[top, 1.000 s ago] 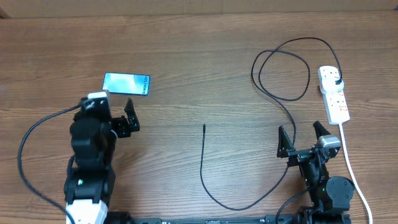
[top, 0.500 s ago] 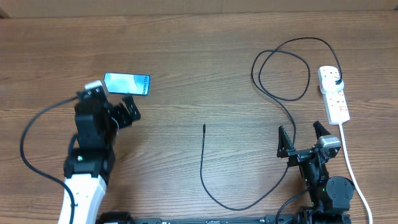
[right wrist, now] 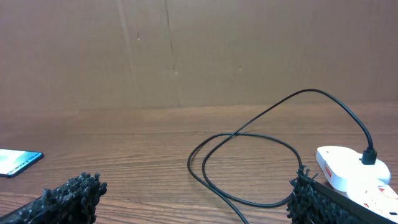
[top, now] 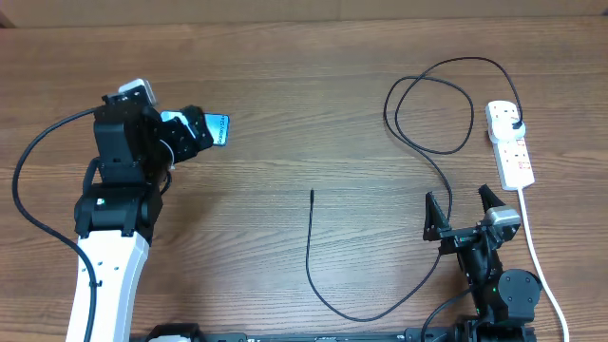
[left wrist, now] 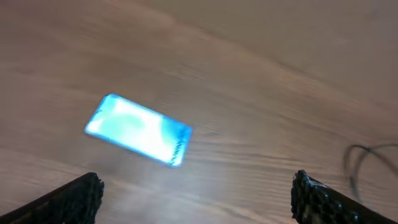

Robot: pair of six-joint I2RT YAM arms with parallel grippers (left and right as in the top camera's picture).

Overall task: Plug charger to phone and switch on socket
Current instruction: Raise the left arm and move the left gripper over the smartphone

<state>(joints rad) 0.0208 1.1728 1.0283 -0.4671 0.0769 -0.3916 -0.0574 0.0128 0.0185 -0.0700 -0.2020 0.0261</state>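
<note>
- Over the far-left part of the table (top: 285,76), the left gripper (top: 188,133) hangs above the phone (left wrist: 138,130), jaws spread fully and holding nothing.
- From the left wrist view, the phone lies flat on the wood with its screen lit. It is turned at a slant and sits left of the midline between the fingers.
- Near the front-right edge, the right gripper (top: 458,204) is also wide open and empty, with the charger cable (top: 309,256) running close beside it.
- The cable's free tip lies mid-table, well apart from the phone. Its plug already sits in the power strip (top: 516,161) at the far right.
- The step in hand looks like picking up or steadying the phone. To do it well:
  - Shift until the phone is centred between the fingers.
  - Turn the wrist to match the slant, so the pads meet the long edges squarely.
  - Go low, since a thin, flat phone gives little edge to catch.
  - Keep off the screen.
  - Leave the port end clear; which end that is cannot be told.
</note>
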